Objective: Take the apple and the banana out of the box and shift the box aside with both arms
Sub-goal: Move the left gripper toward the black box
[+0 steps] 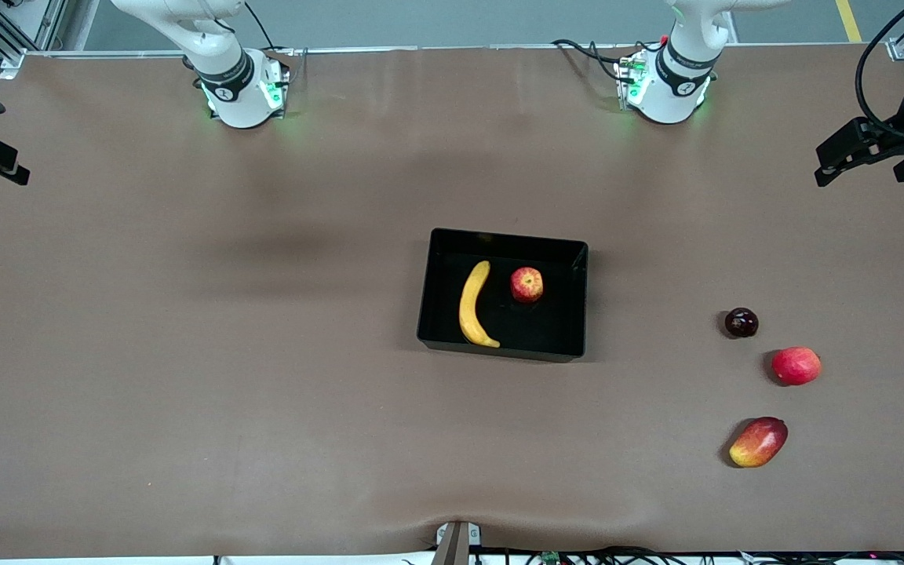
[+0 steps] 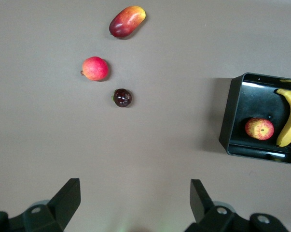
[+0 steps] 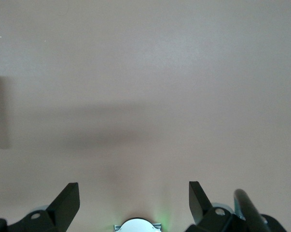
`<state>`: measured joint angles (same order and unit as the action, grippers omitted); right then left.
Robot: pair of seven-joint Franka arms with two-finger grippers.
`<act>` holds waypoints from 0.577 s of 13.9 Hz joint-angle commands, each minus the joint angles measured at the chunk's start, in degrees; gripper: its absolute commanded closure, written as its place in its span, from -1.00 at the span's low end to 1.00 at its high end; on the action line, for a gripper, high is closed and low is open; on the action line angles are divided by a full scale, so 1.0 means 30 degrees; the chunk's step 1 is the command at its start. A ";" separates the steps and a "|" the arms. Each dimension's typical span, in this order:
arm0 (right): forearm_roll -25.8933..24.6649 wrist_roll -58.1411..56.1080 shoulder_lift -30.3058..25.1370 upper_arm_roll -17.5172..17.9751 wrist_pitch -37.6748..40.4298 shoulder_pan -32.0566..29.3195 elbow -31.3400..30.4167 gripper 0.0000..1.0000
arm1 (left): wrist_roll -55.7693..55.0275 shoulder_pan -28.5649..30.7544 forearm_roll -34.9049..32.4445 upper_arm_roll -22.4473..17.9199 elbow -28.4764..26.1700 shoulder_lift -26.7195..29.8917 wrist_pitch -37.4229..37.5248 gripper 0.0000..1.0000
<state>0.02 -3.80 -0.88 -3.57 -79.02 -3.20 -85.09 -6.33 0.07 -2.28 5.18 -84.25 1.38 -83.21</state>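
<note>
Black glossy shallow plastic box [image 1: 558, 337] mid-desk [image 1: 185, 353] holds curved yellow banana [image 1: 472, 306] beside small red-yellow apple [image 1: 526, 285]; my left hand [image 2: 135, 203] and right hand [image 3: 134, 203] hang high, spread wide, empty.

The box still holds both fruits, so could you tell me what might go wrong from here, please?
1. The banana and apple lie close together in the box, so a tool reaching for one may nudge the other.
2. The round apple could roll once set down.
3. Moved toward the left arm's end, the box could hit the dark fruit.
</note>
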 commanded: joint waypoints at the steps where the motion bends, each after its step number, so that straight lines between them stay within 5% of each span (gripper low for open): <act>1: 0.0405 -0.0197 0.0119 0.0253 0.0060 -0.0457 0.0151 -1.00 | 0.0325 0.0153 0.0380 0.0090 -0.0099 0.0125 0.0082 -1.00; 8: 0.0405 -0.0197 0.0148 0.0253 0.0060 -0.0516 0.0151 -1.00 | -0.0085 -0.0284 0.0175 0.0236 -0.0361 -0.1043 0.0634 -1.00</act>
<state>0.02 -3.80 -0.81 -3.57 -79.02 -3.23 -85.09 -6.34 -0.07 -2.28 5.30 -84.94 -0.21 -82.83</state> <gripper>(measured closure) 0.000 0.000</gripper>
